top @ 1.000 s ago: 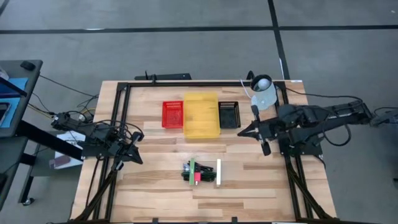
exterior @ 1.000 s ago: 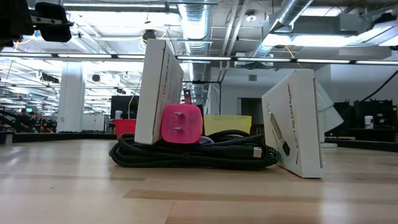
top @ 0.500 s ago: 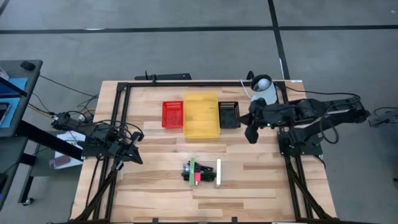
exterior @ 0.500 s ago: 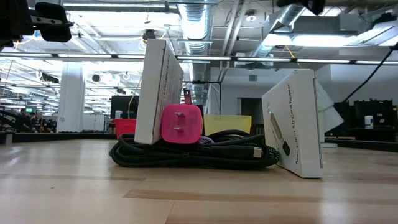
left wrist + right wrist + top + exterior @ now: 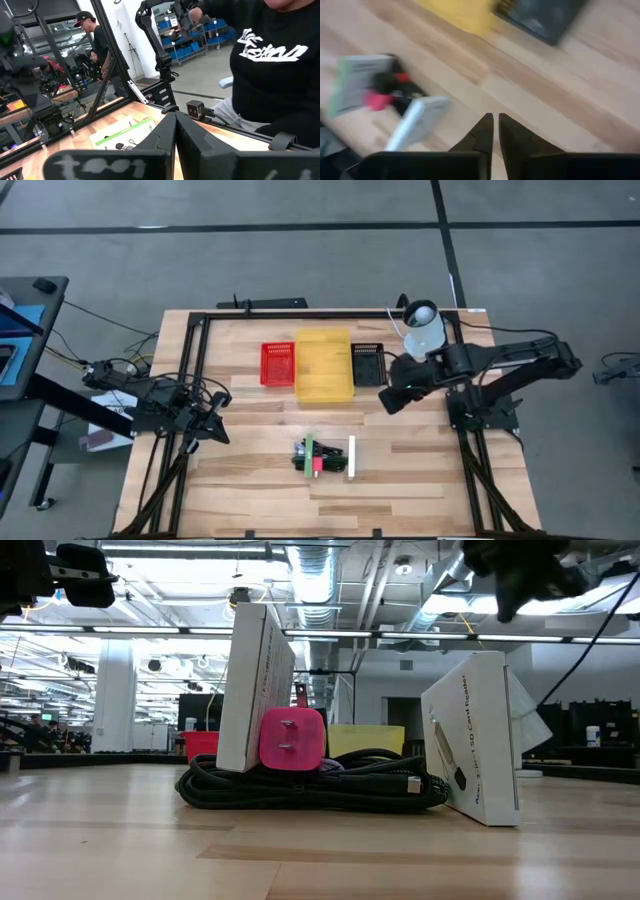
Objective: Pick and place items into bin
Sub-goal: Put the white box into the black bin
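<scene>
While the right gripper [image 5: 386,402] hung beside the small black mesh bin [image 5: 368,365] overhead, the clustered items [image 5: 323,457] lay untouched mid-table. Low view: pink plug [image 5: 292,739] atop black cords [image 5: 320,788]. Right wrist: jaws barely parted — they needed widening, then centring over one piece; left gripper [image 5: 175,131] waited, closed.

On the bench [image 5: 250,480], toward the far edge: three bins side by side, small bin [image 5: 278,364] at left, large bin [image 5: 323,365] in the middle, another small bin [image 5: 368,364] at right, touching each other. Nearer the front, at the middle: a cluster of items, cords [image 5: 305,461] under a strip [image 5: 309,454], a block [image 5: 317,465] among them, a bar [image 5: 351,457] just right. At the far right corner: a lamp [image 5: 424,326].
</scene>
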